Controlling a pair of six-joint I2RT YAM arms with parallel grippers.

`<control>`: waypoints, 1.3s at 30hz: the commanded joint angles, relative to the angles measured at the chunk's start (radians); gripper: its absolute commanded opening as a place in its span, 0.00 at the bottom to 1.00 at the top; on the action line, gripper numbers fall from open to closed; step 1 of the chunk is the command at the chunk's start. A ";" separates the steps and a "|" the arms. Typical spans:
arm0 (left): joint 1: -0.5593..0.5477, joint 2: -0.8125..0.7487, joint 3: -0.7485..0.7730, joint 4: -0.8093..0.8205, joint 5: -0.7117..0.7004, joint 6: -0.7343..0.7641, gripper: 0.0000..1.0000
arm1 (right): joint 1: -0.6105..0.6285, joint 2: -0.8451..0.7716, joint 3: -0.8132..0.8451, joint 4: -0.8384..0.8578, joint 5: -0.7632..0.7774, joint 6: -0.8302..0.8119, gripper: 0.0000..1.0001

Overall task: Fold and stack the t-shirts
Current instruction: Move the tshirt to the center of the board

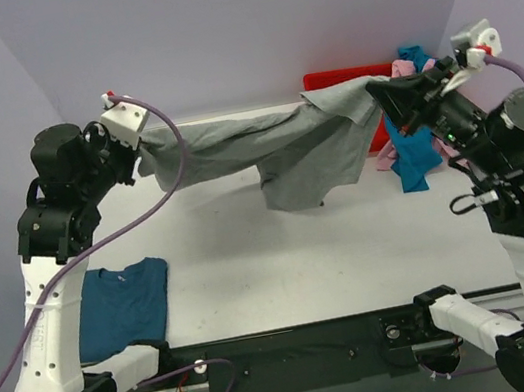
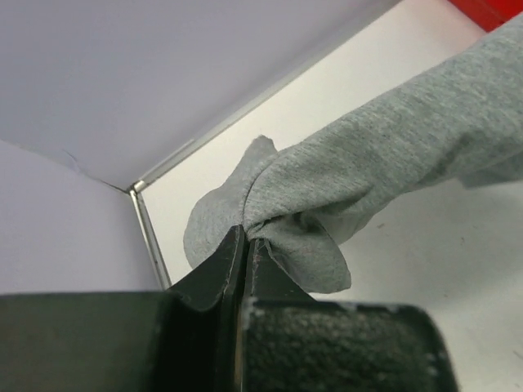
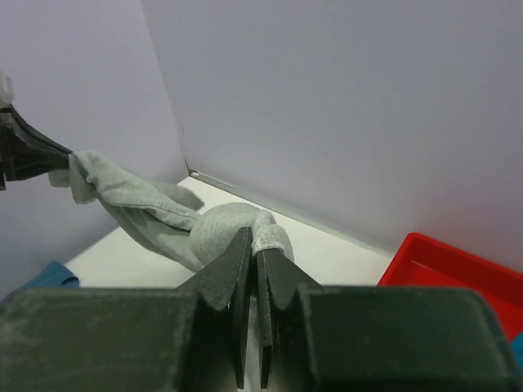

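Note:
The grey t-shirt [image 1: 285,151] hangs stretched in the air between both grippers above the far half of the table. My left gripper [image 1: 139,149] is shut on its left end [image 2: 286,220]. My right gripper [image 1: 377,86] is shut on its right end [image 3: 237,224]. A darker blue t-shirt [image 1: 124,304] lies folded flat on the table at the near left. A teal-blue t-shirt [image 1: 416,161] and a pink t-shirt [image 1: 385,160] hang bunched at the red bin [image 1: 338,78], behind my right arm.
The red plastic bin stands at the far right against the back wall; it also shows in the right wrist view [image 3: 458,273]. A metal rim [image 2: 151,237] edges the table's far left corner. Purple walls close in the back and sides.

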 commanded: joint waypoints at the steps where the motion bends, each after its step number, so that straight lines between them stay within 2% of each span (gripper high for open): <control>1: 0.007 -0.020 0.092 -0.238 0.063 -0.040 0.00 | -0.002 -0.119 0.006 -0.003 -0.034 -0.003 0.00; 6: 0.007 -0.020 0.227 -0.328 0.036 -0.044 0.00 | -0.003 -0.154 0.021 -0.018 -0.034 -0.009 0.00; 10: 0.007 0.009 0.220 -0.310 0.034 -0.034 0.00 | -0.003 -0.075 0.050 -0.021 0.015 -0.026 0.00; 14: 0.014 0.070 0.087 -0.197 0.016 -0.012 0.00 | -0.003 0.115 0.128 -0.021 0.000 -0.041 0.00; 17: 0.051 0.148 -0.024 -0.056 0.039 -0.010 0.00 | -0.003 0.325 0.188 -0.008 -0.017 -0.066 0.00; 18: 0.077 0.171 -0.042 -0.027 0.045 -0.012 0.00 | -0.003 0.367 0.225 0.000 -0.031 -0.066 0.00; 20: 0.098 0.245 -0.062 0.065 0.051 -0.023 0.00 | -0.002 0.576 0.312 0.021 -0.093 -0.057 0.00; 21: 0.102 0.308 -0.050 0.113 0.045 -0.032 0.00 | 0.003 0.631 0.364 0.006 -0.119 -0.038 0.00; 23: 0.105 0.406 -0.015 0.188 0.016 -0.041 0.31 | 0.006 0.828 0.537 -0.067 -0.120 -0.011 0.00; 24: 0.103 0.437 -0.001 0.208 0.005 -0.043 0.62 | 0.007 0.935 0.665 -0.096 -0.108 0.002 0.20; 25: 0.102 0.502 0.038 0.239 -0.025 -0.040 0.82 | 0.007 0.996 0.720 -0.165 -0.071 0.011 0.34; 26: 0.099 0.561 0.086 0.244 -0.044 -0.038 0.85 | 0.009 1.068 0.813 -0.198 -0.019 0.011 0.60; 27: 0.100 0.581 0.106 0.233 -0.061 -0.035 0.86 | 0.011 1.094 0.841 -0.269 0.012 0.006 0.65; 28: 0.099 0.609 0.137 0.221 -0.059 -0.032 0.87 | 0.017 1.096 0.839 -0.296 0.081 -0.004 0.76; 29: 0.102 0.609 0.138 0.207 -0.047 -0.029 0.87 | 0.026 1.079 0.753 -0.311 0.113 -0.012 0.83; 30: 0.103 0.585 0.105 0.213 -0.020 -0.015 0.87 | 0.043 1.012 0.698 -0.311 0.186 -0.030 0.84; 31: 0.102 0.560 0.070 0.218 -0.003 -0.004 0.87 | 0.056 0.975 0.565 -0.307 0.228 -0.040 0.84; 32: 0.100 0.499 -0.008 0.243 0.034 0.029 0.87 | 0.087 0.885 0.502 -0.304 0.298 -0.058 0.84; 33: 0.097 0.470 -0.062 0.250 0.053 0.046 0.87 | 0.105 0.834 0.358 -0.302 0.348 -0.063 0.84; 36: 0.091 0.295 -0.299 0.267 0.132 0.133 0.87 | 0.199 0.608 0.068 -0.298 0.536 -0.034 0.84; 39: 0.091 0.175 -0.453 0.248 0.163 0.190 0.88 | 0.248 0.469 -0.237 -0.296 0.529 0.066 0.80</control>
